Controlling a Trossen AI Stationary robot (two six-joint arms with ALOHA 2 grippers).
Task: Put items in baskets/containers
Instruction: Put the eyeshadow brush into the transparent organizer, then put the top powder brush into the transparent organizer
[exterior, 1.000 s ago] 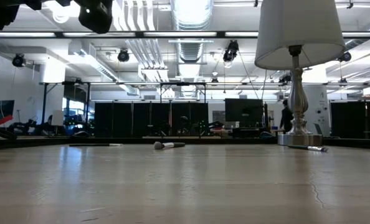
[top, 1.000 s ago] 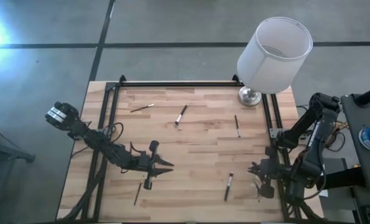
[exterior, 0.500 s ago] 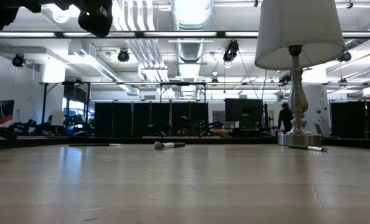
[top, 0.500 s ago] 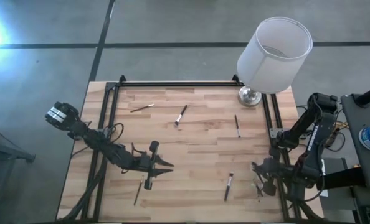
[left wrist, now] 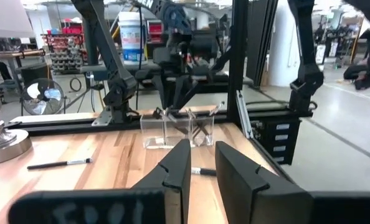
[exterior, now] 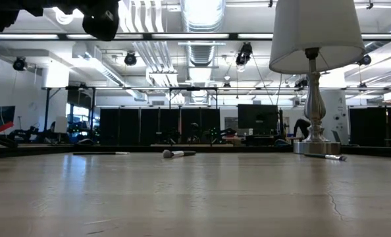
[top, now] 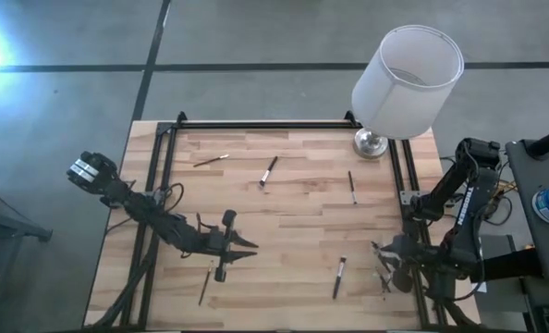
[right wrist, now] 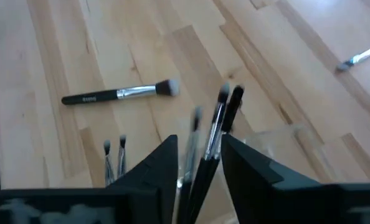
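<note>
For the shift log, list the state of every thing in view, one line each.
left hand, open, empty, over the table.
right hand, open above the clear container, one brush loose in its gap.
clear container, upright, brushes standing in it.
loose brushes, five lying flat on the table.
lamp, upright at the far right corner.
</note>
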